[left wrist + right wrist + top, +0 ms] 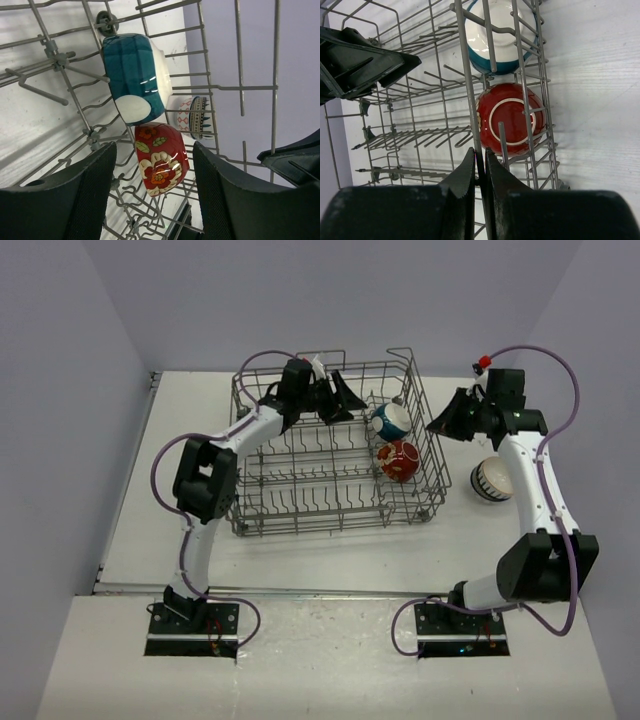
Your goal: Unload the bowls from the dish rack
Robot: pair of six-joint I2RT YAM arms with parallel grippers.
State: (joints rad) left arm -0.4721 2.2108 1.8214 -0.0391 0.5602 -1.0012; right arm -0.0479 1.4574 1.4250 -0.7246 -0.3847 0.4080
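Inside the dish rack point(310, 523) (far end) the left gripper point(342, 412) is spread; the right gripper point(436, 427), outside, is pressed together.

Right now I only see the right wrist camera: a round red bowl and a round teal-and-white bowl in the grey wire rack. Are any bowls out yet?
Observer: Yes, one white round ceramic bowl with dark stripes sits on the white table, right of the grey wire dish rack.
Operator: Is the other gripper holding anything?
Observer: No, the left gripper is open and empty; the red flower-patterned ceramic bowl shows between its jaws.
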